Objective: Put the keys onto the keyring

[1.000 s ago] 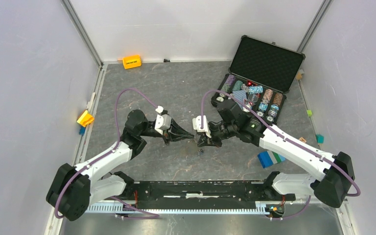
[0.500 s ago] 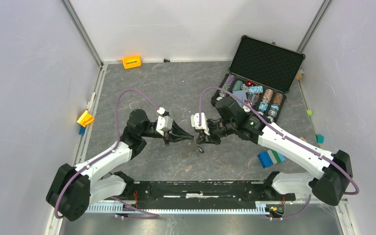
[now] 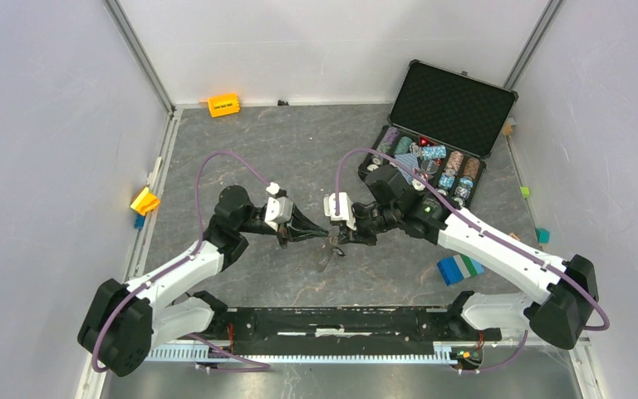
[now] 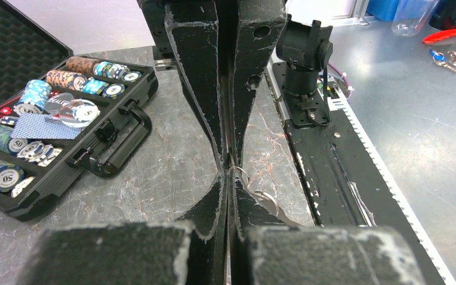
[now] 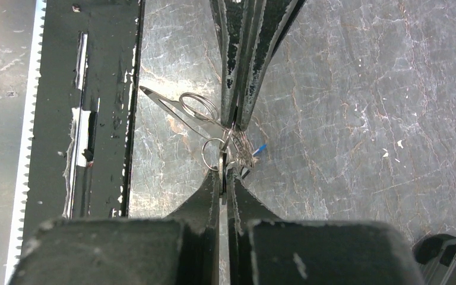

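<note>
My two grippers meet tip to tip above the middle of the table. The left gripper (image 3: 319,233) (image 4: 230,173) is shut on a thin wire keyring (image 4: 242,174). The right gripper (image 3: 336,236) (image 5: 224,170) is shut on a thin flat piece seen edge-on, seemingly a key. Between the tips hangs a tangle of wire rings (image 5: 212,154) and a bare metal key blade (image 5: 160,103) that sticks out toward the front. A bit of the blue key head (image 5: 262,148) peeps out beside it. The bunch dangles below the tips (image 3: 326,254). The black key is not clearly visible.
An open black case of poker chips (image 3: 432,158) (image 4: 47,124) stands at the back right. An orange block (image 3: 223,105) lies at the back wall, a yellow piece (image 3: 144,200) at the left edge, a blue-white-green block (image 3: 458,268) at the right. The black base rail (image 3: 332,320) runs along the near edge.
The right gripper still meets the left gripper's tips. The bunch of rings and keys now hangs between them, off the table.
</note>
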{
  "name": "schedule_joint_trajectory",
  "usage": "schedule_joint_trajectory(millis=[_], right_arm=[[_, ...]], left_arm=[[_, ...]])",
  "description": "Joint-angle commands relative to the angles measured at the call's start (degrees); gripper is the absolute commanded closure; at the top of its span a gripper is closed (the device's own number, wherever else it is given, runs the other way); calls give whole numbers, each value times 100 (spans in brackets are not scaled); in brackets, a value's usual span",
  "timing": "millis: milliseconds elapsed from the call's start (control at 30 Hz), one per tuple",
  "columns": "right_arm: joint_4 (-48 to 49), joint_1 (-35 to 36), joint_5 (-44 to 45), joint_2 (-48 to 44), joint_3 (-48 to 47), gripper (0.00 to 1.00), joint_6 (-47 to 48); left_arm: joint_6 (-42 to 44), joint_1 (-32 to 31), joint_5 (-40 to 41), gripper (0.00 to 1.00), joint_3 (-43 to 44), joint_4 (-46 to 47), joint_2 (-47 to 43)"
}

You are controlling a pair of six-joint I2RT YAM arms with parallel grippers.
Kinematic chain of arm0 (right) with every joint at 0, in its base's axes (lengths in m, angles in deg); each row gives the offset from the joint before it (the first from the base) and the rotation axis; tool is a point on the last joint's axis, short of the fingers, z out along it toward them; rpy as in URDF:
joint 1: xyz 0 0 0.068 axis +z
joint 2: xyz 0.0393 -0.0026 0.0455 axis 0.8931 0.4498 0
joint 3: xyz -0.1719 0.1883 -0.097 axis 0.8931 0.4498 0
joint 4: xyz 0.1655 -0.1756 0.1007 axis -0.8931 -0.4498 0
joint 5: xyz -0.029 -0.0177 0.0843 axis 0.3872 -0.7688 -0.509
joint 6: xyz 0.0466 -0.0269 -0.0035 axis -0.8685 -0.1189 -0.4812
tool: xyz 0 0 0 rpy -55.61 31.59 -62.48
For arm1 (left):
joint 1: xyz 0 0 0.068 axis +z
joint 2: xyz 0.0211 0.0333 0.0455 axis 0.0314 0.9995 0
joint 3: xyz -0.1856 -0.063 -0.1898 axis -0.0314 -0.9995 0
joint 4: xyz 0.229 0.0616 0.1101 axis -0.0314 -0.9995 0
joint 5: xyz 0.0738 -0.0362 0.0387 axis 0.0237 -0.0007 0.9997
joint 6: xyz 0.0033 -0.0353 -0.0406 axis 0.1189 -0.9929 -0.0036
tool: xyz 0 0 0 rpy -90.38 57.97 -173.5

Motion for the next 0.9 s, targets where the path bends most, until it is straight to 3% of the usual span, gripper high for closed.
schedule_joint_trajectory(millis=[0, 867], right_arm=[[-66, 3, 100, -100, -299, 100, 100], [-161, 2, -95, 77, -480, 100, 94]], left_arm=[[163, 22, -132, 98, 126, 104, -118], [720, 26, -183, 98, 205, -559, -164]])
